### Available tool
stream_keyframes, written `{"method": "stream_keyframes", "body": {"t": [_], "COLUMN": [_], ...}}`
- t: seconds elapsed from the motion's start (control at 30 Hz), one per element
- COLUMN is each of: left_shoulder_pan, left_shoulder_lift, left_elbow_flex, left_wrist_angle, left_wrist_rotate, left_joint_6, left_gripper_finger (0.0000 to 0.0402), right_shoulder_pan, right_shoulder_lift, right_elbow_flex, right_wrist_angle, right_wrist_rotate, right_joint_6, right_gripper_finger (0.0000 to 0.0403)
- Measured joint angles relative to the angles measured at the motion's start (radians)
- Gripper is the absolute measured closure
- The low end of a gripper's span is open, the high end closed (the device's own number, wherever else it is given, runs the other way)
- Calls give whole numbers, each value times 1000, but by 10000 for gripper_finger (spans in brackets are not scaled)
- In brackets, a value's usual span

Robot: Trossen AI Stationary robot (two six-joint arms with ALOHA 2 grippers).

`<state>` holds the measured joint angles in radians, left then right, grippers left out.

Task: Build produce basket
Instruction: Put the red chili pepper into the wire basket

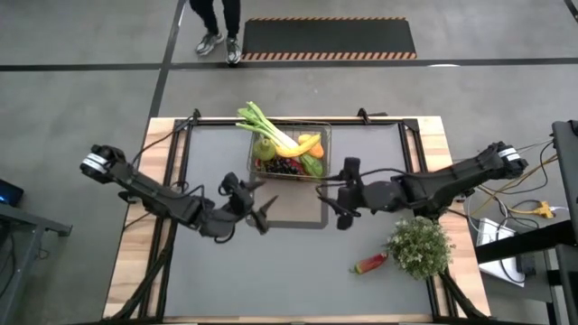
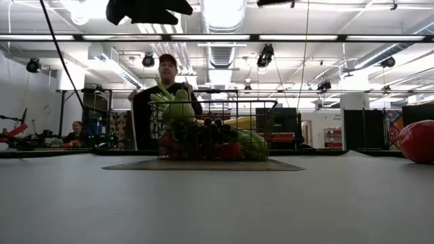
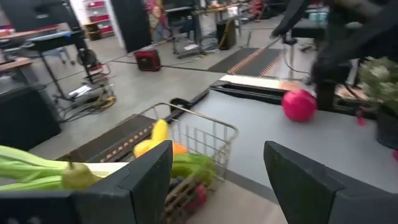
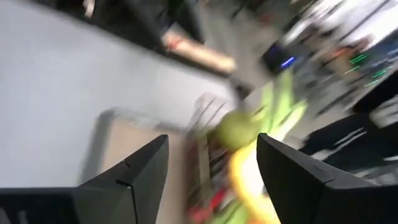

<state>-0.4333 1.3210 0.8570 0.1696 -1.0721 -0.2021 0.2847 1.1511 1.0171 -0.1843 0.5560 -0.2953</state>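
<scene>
The wire-mesh basket [image 1: 291, 152] stands on the far part of a dark grey mat [image 1: 302, 215]. It holds the leek [image 1: 264, 124], green pear [image 1: 265, 148], banana [image 1: 307, 143], dark grapes [image 1: 284, 166] and red pieces. In the low view the basket [image 2: 215, 130] shows full. The watermelon slice [image 1: 370, 264] lies on the table by the leafy plant. The red apple [image 3: 300, 104] rests on the table toward the right side; the apple [image 2: 417, 141] also shows at the low view's edge. My left gripper [image 1: 259, 209] hovers open near the mat's left side. My right gripper [image 1: 332, 194] hovers open at the mat's right side.
A bushy grey-green plant [image 1: 420, 246] stands on the table's right near part. A person [image 1: 218, 27] stands beyond the far edge and shows behind the basket in the low view. The near left part of the table surface [image 1: 271, 280] is bare grey.
</scene>
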Motion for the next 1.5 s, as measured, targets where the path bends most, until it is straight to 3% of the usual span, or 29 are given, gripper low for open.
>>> {"method": "stream_keyframes", "body": {"t": [0.23, 0.47, 0.73, 1.13, 1.5], "left_shoulder_pan": [-27, -27, -27, -27, -27], "left_shoulder_lift": [35, 40, 40, 40, 40], "left_elbow_flex": [0, 0, 0, 0, 0], "left_wrist_angle": [5, 4, 4, 3, 3], "left_wrist_rotate": [-1, -1, -1, -1, -2], "left_joint_6": [0, 0, 3, 9, 12], "left_gripper_finger": [166, 166, 166, 166, 166], "right_shoulder_pan": [0, 24, 149, 336, 416], "right_shoulder_lift": [6, 9, 79, 361, 527], "right_elbow_flex": [44, 57, 57, 136, 135], "right_wrist_angle": [-283, -459, -530, -820, -794], "right_wrist_rotate": [-236, -375, -471, -552, -586], "right_joint_6": [202, 399, 494, 619, 665], "right_gripper_finger": [171, 124, 83, 107, 108]}}
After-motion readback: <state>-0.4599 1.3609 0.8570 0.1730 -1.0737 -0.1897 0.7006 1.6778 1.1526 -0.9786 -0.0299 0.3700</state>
